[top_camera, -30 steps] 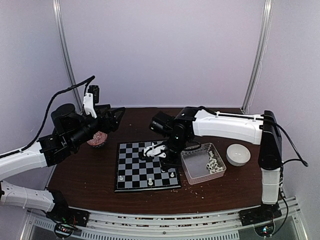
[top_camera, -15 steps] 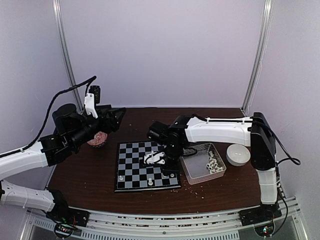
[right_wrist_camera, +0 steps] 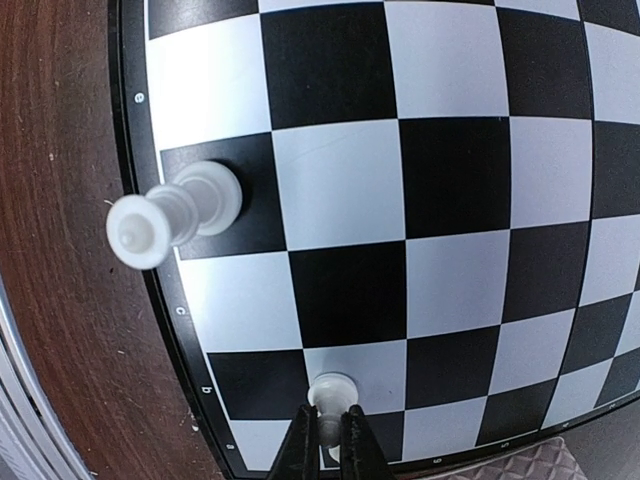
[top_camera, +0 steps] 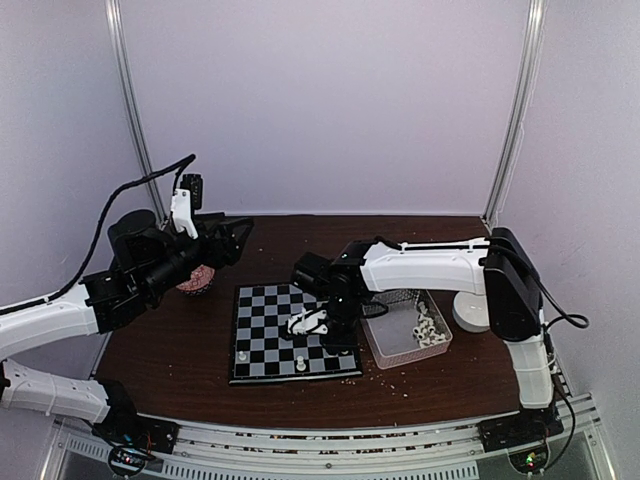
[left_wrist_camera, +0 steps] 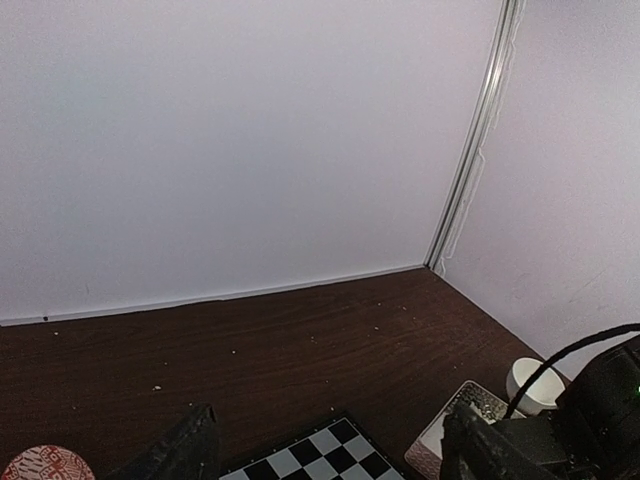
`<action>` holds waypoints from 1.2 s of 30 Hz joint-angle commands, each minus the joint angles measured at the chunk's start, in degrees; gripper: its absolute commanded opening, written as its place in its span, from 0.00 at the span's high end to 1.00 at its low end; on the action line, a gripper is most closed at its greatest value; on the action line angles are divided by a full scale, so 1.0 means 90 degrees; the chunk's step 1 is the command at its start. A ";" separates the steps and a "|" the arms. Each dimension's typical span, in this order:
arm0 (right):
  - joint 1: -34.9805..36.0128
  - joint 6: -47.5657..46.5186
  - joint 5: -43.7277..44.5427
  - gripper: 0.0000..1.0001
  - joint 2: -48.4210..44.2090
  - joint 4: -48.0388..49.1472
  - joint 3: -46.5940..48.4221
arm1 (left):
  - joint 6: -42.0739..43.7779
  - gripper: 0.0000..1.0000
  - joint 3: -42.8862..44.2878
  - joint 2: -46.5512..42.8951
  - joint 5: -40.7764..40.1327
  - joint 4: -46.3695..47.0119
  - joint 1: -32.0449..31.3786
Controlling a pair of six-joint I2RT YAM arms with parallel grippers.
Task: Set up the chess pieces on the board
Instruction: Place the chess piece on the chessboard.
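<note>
Right arm bent low over the board (top_camera: 265, 335) at mid-frame — right pincer (right_wrist_camera: 327, 428) pinched on a chess piece (right_wrist_camera: 333, 389); left pincer (top_camera: 238, 237) raised at left, wide, empty.

Flat black-and-pale checkered board (top_camera: 262, 330), three white chess pieces (top_camera: 301, 365) upright along the near rows, maybe a fourth; rest heaped off-board, right.

- Board (top_camera: 262, 320) sits mid-table (top_camera: 170, 350), with the tray (top_camera: 378, 345) just beside its right edge.
- In the tray, at its right end: a heap of chess pieces (top_camera: 430, 328).
- Bowl (top_camera: 466, 312) lies right of the tray, partly behind the right arm.
- Round cup (top_camera: 192, 282) stands off the board's far left corner.
- On the board: corner piece (top_camera: 242, 355) near left, middle piece (top_camera: 301, 365) on the near row, third piece (right_wrist_camera: 333, 388) one row back towards the tray, its top between the right gripper (right_wrist_camera: 328, 415) tips.
- Crumbs (top_camera: 395, 385) lie on the table before the tray.
</note>
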 commanded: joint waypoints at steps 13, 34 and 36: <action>0.0027 0.0165 0.0320 0.90 0.0182 0.0101 0.0212 | -0.0194 0.23 -0.0143 0.0105 0.0237 0.0466 0.0014; -0.0602 0.0307 -0.0466 0.57 -0.1842 -0.0263 0.0017 | 0.0412 0.23 0.0073 0.0411 0.0074 0.0192 0.0014; -0.0944 0.0361 -0.0536 0.57 -0.2149 -0.0200 -0.0300 | 0.0609 0.19 0.0264 0.0554 0.0017 -0.0077 0.0011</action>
